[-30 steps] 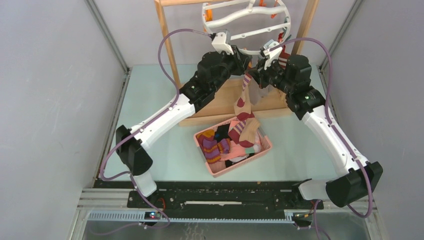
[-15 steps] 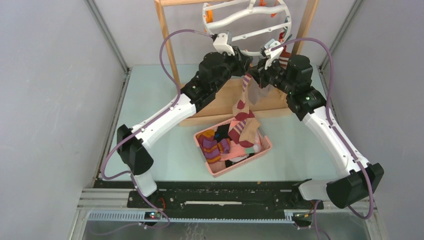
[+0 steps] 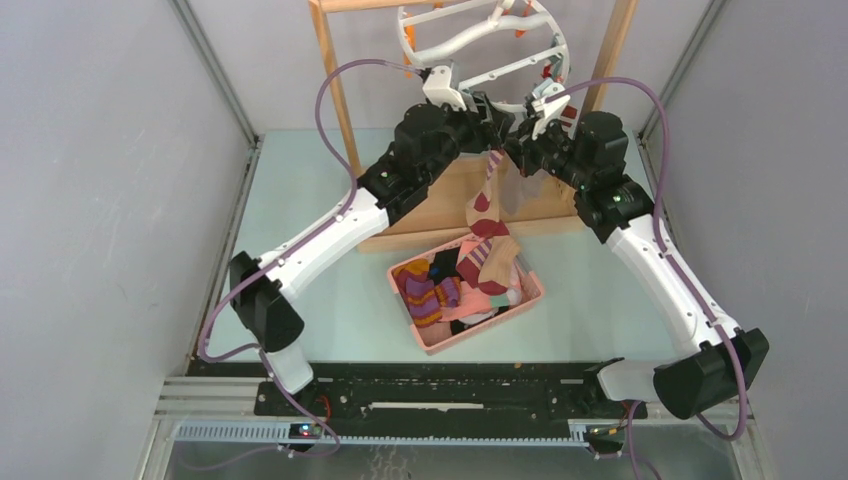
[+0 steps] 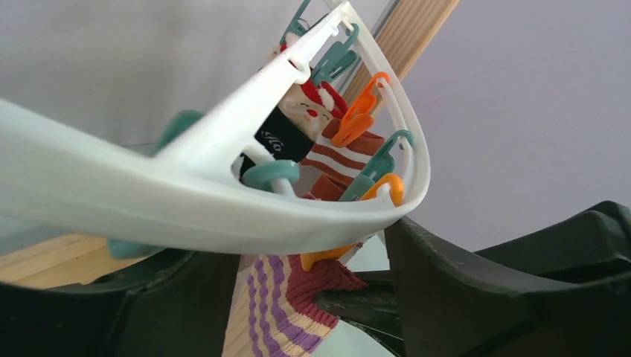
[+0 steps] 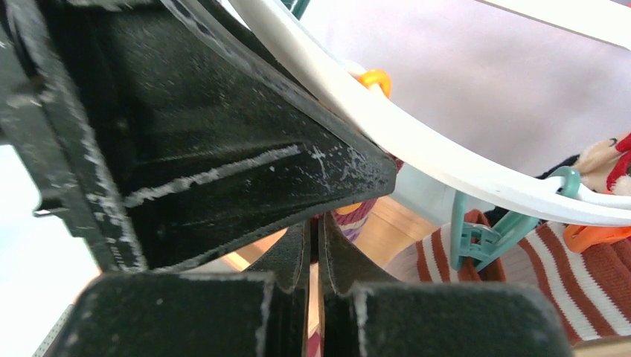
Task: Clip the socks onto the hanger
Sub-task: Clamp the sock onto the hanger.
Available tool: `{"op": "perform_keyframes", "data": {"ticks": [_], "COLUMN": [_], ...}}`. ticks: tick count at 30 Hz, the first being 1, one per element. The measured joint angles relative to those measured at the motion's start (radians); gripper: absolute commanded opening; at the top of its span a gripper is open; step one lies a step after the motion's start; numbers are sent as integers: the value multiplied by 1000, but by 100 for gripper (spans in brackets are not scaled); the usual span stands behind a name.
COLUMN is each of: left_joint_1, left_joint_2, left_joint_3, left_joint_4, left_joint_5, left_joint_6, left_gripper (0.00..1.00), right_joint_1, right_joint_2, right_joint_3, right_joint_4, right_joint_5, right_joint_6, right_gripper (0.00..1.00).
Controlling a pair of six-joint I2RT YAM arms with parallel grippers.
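Overhead, the left arm (image 3: 330, 225) and right arm (image 3: 660, 275) reach up from the near edge of the bench (image 3: 300, 180). Their wrists meet just under the hanger (image 3: 455, 38), which hangs tilted inside the wooden rack (image 3: 335, 90). A striped sock (image 3: 487, 190) dangles between them, its toe over the pink basket (image 3: 490, 320) of loose socks (image 3: 430, 290).

From the left wrist, the left fingers (image 4: 484, 297) stand spread wide, with the hanger's white rim (image 4: 223, 208) crossing the gap. The striped sock (image 4: 283, 312) hangs under an orange clip (image 4: 327, 256) beneath the rim. Beyond, a navy sock (image 4: 286, 134) and a maroon-white sock (image 4: 338, 163) hang clipped.

From the right wrist, the right fingers (image 5: 298, 297) are pressed together, pinching the striped sock's (image 5: 356, 223) top edge below the rim (image 5: 417, 141). A left finger (image 5: 223, 149) blocks much of the view. A teal clip (image 5: 476, 238) holds the maroon-white sock (image 5: 573, 275).
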Motion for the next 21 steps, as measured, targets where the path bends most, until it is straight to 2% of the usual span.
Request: {"op": "perform_keyframes", "data": {"ticks": [2,8,11,14,16,21], "left_joint_1": [0,0,0,-2,-3,-5], "left_joint_2": [-11,-111,-180,-259,-318,-467], "left_joint_3": [-2,-88,-155,-234,-293,-417], "left_joint_4": [-2,1,8,9,8,-9], "left_joint_5": [0,10,30,54,70,98], "left_joint_6": [-6,-29,-45,-65,-81,-117], "left_gripper": [79,84,84,90,99,100], "right_joint_1": [-2,-6,-7,-9,-9,-10], "right_joint_2": [-2,-25,-55,-91,-122,-213], "right_joint_3": [-1,-21,-55,-93,-121,-199], "right_joint_4": [0,1,0,-1,-5,-15], "right_joint_5": [0,0,0,5,9,20], "right_joint_6": [1,17,24,27,30,49], "right_gripper": [14,51,63,70,73,77]}}
